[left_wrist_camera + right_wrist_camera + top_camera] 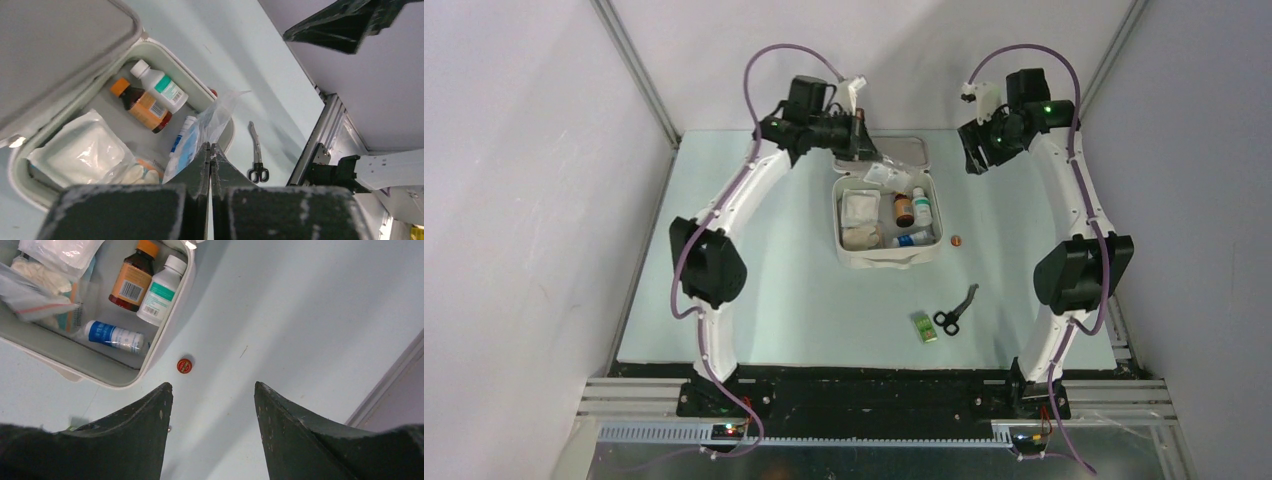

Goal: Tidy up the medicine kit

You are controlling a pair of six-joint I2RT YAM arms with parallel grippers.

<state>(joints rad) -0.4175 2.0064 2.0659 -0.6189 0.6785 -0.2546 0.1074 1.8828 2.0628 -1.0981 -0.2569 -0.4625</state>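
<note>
The medicine kit (839,215) lies open mid-table, its lid (906,152) folded back. Inside it are a brown bottle (142,105), a white bottle with a green label (160,86), a blue-and-white tube (112,336) and gauze packs (80,150). My left gripper (210,145) is shut on a clear plastic bag (207,127) with blue contents and holds it over the kit's back edge. In the top view the left gripper (864,140) is by the lid. My right gripper (212,386) is open and empty above the table right of the kit; it also shows in the top view (977,152).
A small red cap (184,365) lies on the table just right of the kit (172,325). Black-handled scissors (954,312) and a small green box (925,327) lie nearer the front edge. Walls stand close on both sides.
</note>
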